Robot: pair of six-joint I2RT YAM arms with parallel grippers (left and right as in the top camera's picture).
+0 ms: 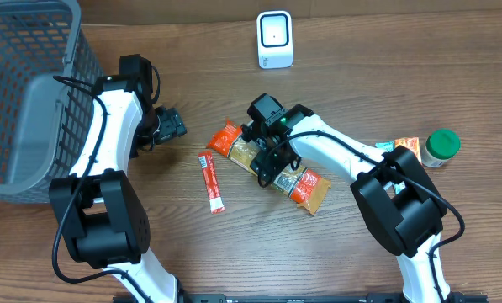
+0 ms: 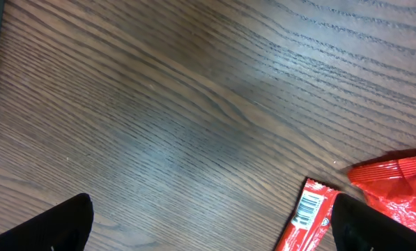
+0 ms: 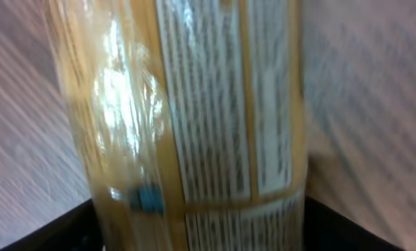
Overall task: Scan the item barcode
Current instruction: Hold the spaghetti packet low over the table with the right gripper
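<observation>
Snack package [image 1: 306, 186] lies flat on the table [image 1: 351, 67], on a diagonal, near the white scanner [image 1: 275, 39] on the robot's side of it and clear of it. Right gripper [image 1: 271, 156] sits right on top of the package's middle. The right wrist view is blurred: label text fills the frame and the dark fingers [image 3: 51, 233] straddle the pack, but they're not actually clamping it. Left gripper [image 1: 171, 124] is left of the scanner, jaws spread wide, nothing between the fingertips [image 2: 58, 226], just bare wood. Red stick packet [image 1: 211, 182] is further out from the scanner than the package, lying flat. Green-lid jar [image 1: 441, 145] is well right of the scanner.
</observation>
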